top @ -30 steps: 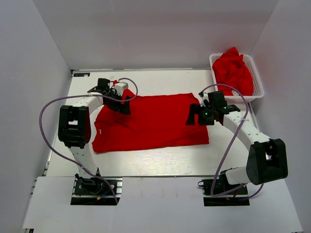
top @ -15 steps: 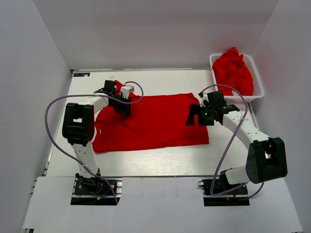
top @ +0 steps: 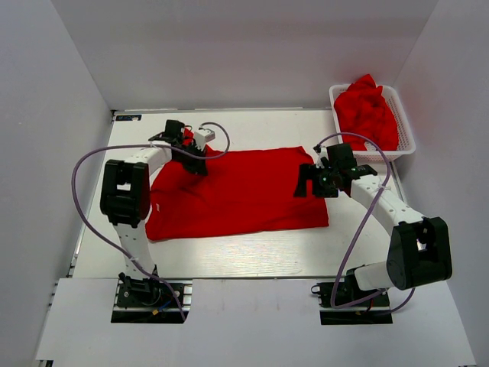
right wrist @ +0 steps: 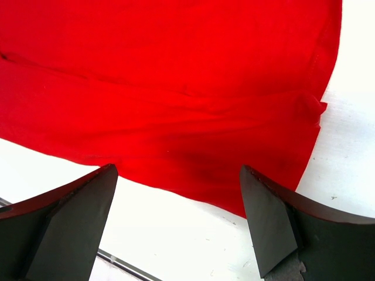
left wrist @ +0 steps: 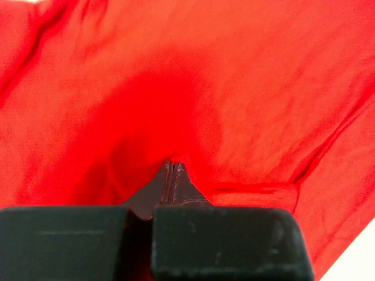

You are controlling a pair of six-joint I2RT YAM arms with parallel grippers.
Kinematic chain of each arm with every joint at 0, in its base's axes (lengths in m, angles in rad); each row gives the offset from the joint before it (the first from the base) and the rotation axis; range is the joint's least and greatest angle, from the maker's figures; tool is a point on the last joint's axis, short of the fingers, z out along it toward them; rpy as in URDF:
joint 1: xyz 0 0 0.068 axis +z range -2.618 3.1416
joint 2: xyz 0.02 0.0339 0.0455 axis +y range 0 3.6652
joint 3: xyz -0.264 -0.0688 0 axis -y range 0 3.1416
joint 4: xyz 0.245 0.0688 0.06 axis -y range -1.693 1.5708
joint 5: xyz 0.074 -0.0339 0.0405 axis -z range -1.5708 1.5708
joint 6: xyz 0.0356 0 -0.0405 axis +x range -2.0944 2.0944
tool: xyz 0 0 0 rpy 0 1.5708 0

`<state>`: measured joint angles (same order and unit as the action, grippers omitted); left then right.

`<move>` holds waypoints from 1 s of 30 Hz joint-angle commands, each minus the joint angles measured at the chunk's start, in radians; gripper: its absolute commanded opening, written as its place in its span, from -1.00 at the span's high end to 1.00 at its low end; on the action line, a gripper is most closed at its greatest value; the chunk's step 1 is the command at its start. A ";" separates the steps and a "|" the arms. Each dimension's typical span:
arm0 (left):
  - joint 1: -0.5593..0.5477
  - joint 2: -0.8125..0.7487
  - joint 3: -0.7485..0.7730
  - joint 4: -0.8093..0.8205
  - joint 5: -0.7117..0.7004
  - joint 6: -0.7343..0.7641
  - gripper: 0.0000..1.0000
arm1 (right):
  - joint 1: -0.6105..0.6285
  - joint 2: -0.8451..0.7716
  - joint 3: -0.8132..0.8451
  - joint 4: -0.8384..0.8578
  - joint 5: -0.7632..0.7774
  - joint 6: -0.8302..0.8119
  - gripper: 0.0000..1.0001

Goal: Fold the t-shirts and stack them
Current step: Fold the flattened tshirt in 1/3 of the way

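A red t-shirt (top: 244, 191) lies spread out flat on the white table (top: 252, 130). My left gripper (top: 200, 164) is at the shirt's far left corner, near the sleeve. In the left wrist view that gripper (left wrist: 172, 163) is shut, its tips pinching a pucker of the red t-shirt (left wrist: 234, 88). My right gripper (top: 306, 183) hovers over the shirt's right edge. In the right wrist view it (right wrist: 177, 170) stands wide open above the hem of the t-shirt (right wrist: 176, 88), with nothing between its fingers.
A white basket (top: 405, 145) at the back right holds a heap of crumpled red t-shirts (top: 367, 107). White walls close in the table on the left, right and back. Purple cables loop from both arms.
The left gripper has shifted slightly right along the shirt's far left corner and gone from open to shut on the fabric. The right arm has stayed still.
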<state>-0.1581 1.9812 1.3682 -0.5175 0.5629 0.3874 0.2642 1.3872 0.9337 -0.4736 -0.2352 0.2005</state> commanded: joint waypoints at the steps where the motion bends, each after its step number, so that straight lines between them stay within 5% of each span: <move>1: -0.008 0.028 0.083 -0.059 0.121 0.108 1.00 | -0.003 -0.025 -0.003 -0.014 0.011 -0.003 -0.81; 16: -0.017 0.126 0.232 -0.147 0.092 0.174 0.97 | -0.003 -0.024 0.016 -0.020 0.028 -0.007 -0.81; 19: -0.017 0.137 0.291 -0.197 0.069 0.203 0.83 | -0.002 -0.027 0.017 -0.019 0.024 -0.006 -0.81; 21: -0.026 0.163 0.333 -0.220 0.031 0.214 0.50 | -0.003 -0.027 0.017 -0.022 0.023 -0.001 -0.81; 23: -0.026 0.163 0.333 -0.230 0.020 0.196 -0.05 | 0.000 -0.030 0.017 -0.019 0.022 0.002 -0.81; 25: -0.026 0.125 0.307 -0.164 0.011 0.168 -0.31 | -0.003 -0.031 0.014 -0.016 0.019 0.005 -0.81; 26: -0.026 0.079 0.270 -0.130 -0.024 0.121 -0.99 | -0.002 -0.033 0.014 -0.017 0.017 0.004 -0.81; 30: -0.015 -0.017 0.177 0.006 -0.138 0.010 -1.00 | -0.002 -0.045 0.014 -0.007 0.016 0.010 -0.81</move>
<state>-0.1806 2.0979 1.5909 -0.6147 0.5106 0.4896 0.2638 1.3849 0.9337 -0.4774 -0.2123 0.2024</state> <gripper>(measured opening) 0.994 0.904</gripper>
